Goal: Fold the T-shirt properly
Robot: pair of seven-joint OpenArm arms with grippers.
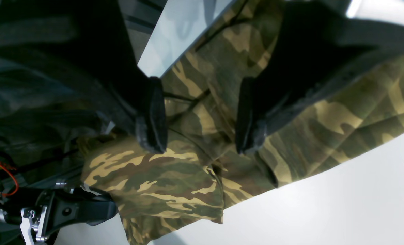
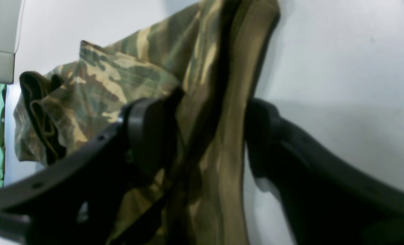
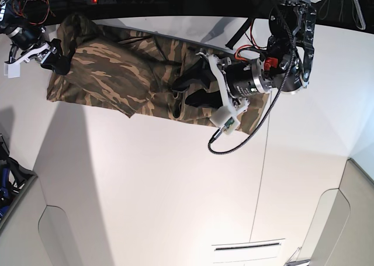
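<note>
Lying bunched along the far edge of the white table (image 3: 175, 178), the T-shirt (image 3: 111, 82) sits under both arms; the left claw (image 1: 202, 136) gapes above its folds, the right claw (image 2: 210, 136) straddles a fabric ridge, unclosed

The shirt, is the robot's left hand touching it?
No. In the left wrist view the left hand is open with the shirt showing between its fingers, but it hangs well above the cloth.

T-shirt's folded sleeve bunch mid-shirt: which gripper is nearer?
Left. The left gripper hangs open right over that bunch of the T-shirt. The right gripper is far off at the shirt's end, jaws open astride a raised fold.
</note>
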